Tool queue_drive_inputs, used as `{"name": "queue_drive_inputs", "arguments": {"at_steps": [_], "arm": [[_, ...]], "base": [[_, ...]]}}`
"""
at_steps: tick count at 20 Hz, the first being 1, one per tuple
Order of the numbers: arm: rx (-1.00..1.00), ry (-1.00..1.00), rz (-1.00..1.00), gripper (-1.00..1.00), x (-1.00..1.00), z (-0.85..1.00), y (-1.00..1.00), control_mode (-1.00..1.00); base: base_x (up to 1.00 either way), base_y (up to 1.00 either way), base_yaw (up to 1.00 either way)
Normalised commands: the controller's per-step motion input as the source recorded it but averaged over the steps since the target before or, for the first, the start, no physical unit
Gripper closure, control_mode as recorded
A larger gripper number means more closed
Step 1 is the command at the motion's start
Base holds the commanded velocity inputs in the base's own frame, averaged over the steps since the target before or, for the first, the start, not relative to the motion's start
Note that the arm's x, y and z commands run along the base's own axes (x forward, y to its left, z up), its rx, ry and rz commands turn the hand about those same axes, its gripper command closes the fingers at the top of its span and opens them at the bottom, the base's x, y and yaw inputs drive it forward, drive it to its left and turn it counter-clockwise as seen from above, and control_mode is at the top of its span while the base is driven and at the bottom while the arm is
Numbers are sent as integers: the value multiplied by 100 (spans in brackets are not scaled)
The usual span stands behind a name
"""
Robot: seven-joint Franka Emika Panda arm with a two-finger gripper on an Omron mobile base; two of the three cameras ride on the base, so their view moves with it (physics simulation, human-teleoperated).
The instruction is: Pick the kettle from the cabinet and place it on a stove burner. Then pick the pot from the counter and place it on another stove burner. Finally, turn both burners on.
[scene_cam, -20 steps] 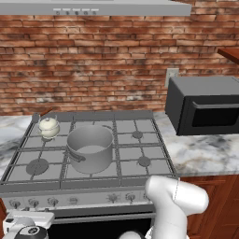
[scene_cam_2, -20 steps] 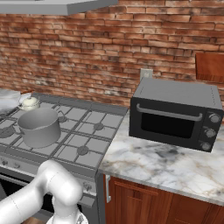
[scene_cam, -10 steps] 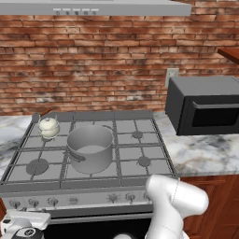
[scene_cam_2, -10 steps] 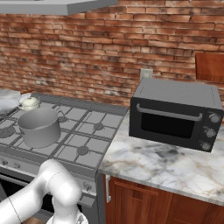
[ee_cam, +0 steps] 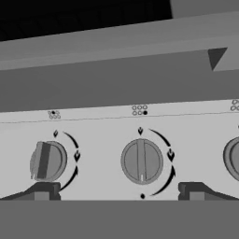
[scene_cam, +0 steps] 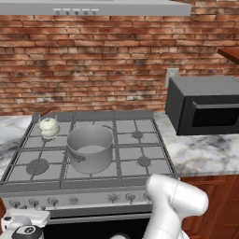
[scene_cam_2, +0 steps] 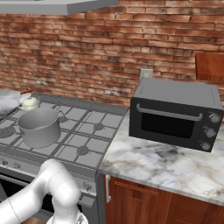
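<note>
Only my arm has shifted over the last second: kettle (scene_cam: 49, 126) and pot (scene_cam: 90, 148) sit on burners, my claw (ee_cam: 119, 192) stays wide around the middle knob (ee_cam: 142, 161), not yet turned

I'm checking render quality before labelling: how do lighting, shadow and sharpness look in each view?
Left base view: even light, soft shading inside the pot, slightly blurred. Right base view: flat light, dull sheen on the counter. Hand view: grey and dim, dark band on top, the middle knob crisp between the open end effector tips.
</note>
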Motion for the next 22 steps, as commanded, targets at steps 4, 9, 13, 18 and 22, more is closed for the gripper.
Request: {"name": "queue_drive_inputs", "arguments": {"at_steps": [4, 9, 13, 18, 22], "arm": [[0, 0, 0, -100, 15, -12, 8, -100], [0, -1, 0, -100, 12, -15, 15, -100], [0, -1, 0, -100, 14, -17, 16, -100], [0, -2, 0, -100, 7, -12, 11, -100], [0, -4, 0, -100, 4, -3, 7, -100]], "base": [[0, 0, 0], [0, 0, 0], [0, 0, 0], [0, 0, 0], [0, 0, 0]]}}
